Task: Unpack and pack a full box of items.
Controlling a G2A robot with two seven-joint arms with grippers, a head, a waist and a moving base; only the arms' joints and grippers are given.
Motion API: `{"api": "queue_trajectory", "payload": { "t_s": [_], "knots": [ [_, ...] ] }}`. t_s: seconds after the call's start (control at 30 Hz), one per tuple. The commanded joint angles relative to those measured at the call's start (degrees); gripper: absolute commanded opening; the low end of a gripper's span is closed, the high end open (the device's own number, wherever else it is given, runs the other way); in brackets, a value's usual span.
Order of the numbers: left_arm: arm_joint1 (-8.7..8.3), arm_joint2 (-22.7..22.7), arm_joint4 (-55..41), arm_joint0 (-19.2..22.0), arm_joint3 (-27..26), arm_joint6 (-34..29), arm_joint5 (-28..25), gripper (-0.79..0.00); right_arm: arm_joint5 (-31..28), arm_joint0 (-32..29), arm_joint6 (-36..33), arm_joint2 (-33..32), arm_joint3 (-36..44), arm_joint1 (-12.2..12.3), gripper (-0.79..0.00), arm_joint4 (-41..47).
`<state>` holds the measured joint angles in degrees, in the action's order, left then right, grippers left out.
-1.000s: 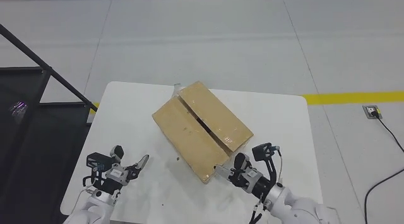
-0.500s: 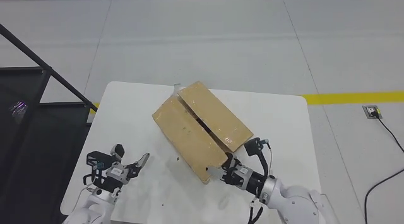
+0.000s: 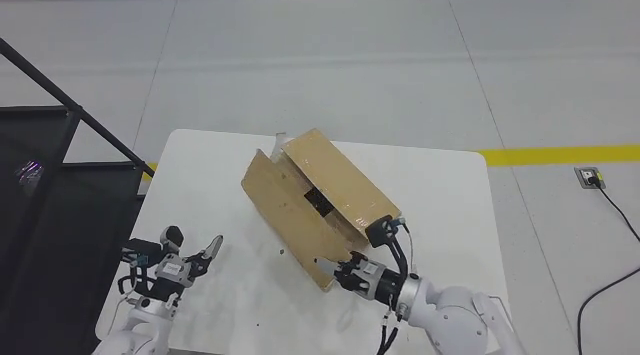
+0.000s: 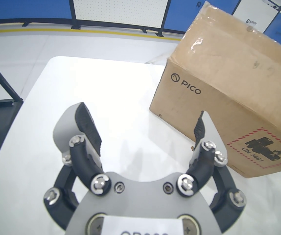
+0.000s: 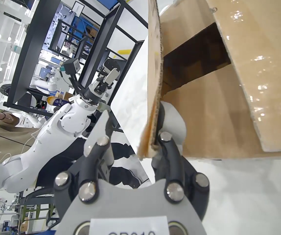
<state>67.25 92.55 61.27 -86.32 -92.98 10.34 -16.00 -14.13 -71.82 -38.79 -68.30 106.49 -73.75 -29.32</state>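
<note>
A brown rectangular cardboard box (image 3: 345,190) sits on the white rounded-corner table (image 3: 220,170), set at an angle to the table edges and occupying roughly the middle of the surface. Its two long top flaps are not level. The flap nearer the left arm (image 3: 285,217) stands tilted upward along its length, while the other flap, covered with glossy clear tape (image 3: 340,177), lies close to flat. A dark gap (image 3: 319,200) shows between them; what is inside cannot be made out. The right gripper (image 3: 347,275) is positioned at the box corner nearest the robot. In the right wrist view, the corrugated corner of the tilted flap (image 5: 154,74) passes between the fingers of the right gripper (image 5: 133,123). One finger (image 5: 171,121) sits against the inner face of the flap, and the opposite finger (image 5: 101,125) stands clear of the outer face with visible space between. The jaws are therefore parted rather than clamped. The left gripper (image 3: 207,252) is over the near left part of the table, well apart from the box. In the left wrist view, the left gripper (image 4: 140,121) has its ribbed black pads (image 4: 87,125) spread wide and holds nothing, with bare table (image 4: 106,81) beneath. The printed side wall of the box (image 4: 218,94) stands just beyond one fingertip without touching it.
</note>
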Motion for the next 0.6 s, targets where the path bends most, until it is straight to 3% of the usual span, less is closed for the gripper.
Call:
{"api": "queue_trajectory", "payload": {
  "t_s": [0.0,0.57],
  "knots": [
    [0.03,0.5,-0.7,0.2,0.1,-0.2,0.9,0.0,-1.1,-0.4,-0.4,-0.1,0.7,0.2,-0.785,-0.8],
    [0.22,0.8,-0.4,4.3,3.2,-3.7,4.6,0.0,-13.3,-4.5,-4.3,-5.9,3.2,2.7,-0.785,-2.1]
  ]
}}
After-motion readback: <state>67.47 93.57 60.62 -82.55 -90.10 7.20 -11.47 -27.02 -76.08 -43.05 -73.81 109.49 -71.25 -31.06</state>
